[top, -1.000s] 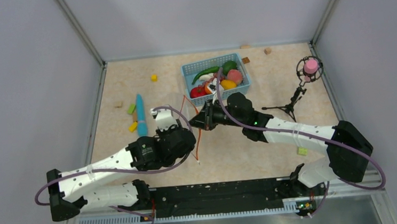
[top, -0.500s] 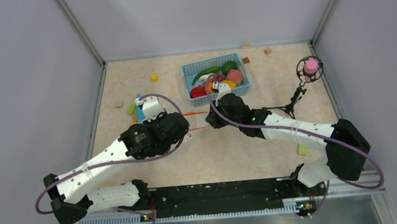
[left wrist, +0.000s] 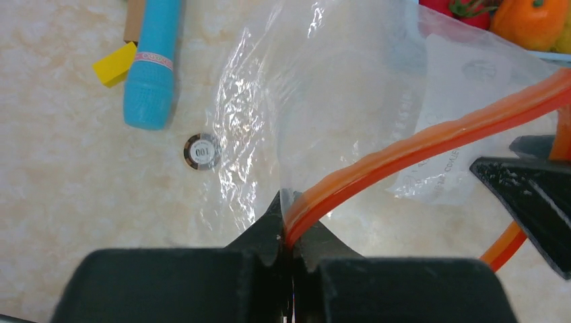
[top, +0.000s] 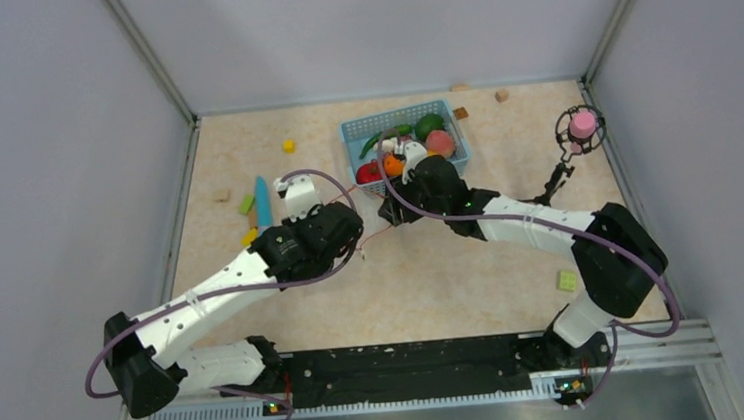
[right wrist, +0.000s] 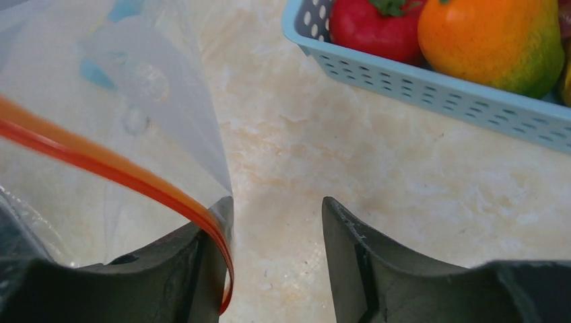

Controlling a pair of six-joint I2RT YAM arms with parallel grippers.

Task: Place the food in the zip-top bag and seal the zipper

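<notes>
Beige table [top: 454, 284]: blue basket [top: 354, 129] at far centre, blue stick [top: 263, 200] and small blocks [top: 288, 145] left, green block [top: 566, 280] near right.

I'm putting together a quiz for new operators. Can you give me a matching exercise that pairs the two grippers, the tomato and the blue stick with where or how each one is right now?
Column one:
1. left gripper
2. right gripper
3. tomato
4. light-blue stick

Column two:
A. in the mesh basket
B. shut on the zipper
C. lying on the table beside a yellow block
D. open, clamping nothing

Pairs: 1-B, 2-D, 3-A, 4-C
</notes>
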